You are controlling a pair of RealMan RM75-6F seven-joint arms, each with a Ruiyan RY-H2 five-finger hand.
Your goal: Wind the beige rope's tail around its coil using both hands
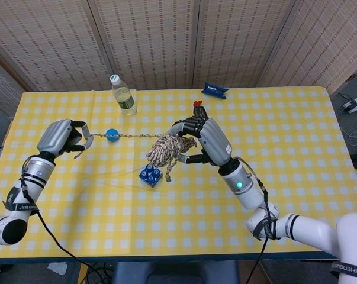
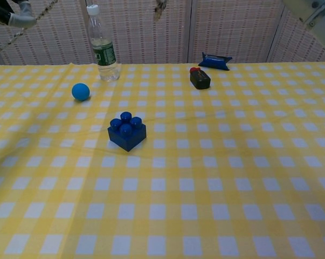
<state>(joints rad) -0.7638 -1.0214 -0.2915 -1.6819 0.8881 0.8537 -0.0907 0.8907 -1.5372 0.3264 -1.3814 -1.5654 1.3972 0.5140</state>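
Right hand [image 1: 206, 137]: fingers curled around the coil [image 1: 168, 151], gripping it from its right side and holding it up off the desk [image 1: 296, 136], above the blue brick [image 1: 150, 175]. Lifted so, the coil has free space all round for a wrap.

Left hand [image 1: 64, 136]: fingers closed, pinching the end of the tail [image 1: 128, 135]. I hold it far out to my left, well apart from the coil.

Rope: beige with dark flecks. The tail runs taut and sloping down from the coil to my left hand, passing over the blue ball [image 1: 112, 134] in the head view. A short loose end hangs under the coil toward the brick.

Why taut: my judgement is that a stretched tail lies down tight and will not slacken the turns already there.

Chest view: only a fingertip of the left hand [image 2: 19, 20] and a slanting bit of rope at the upper left; the coil is nearly out of frame.

Bystanders: bottle [image 1: 123, 94], blue packet [image 1: 215, 90], small black thing with a red cap [image 2: 200, 78]. None touch the rope.

Next, as I judge: carry the tail round the coil.
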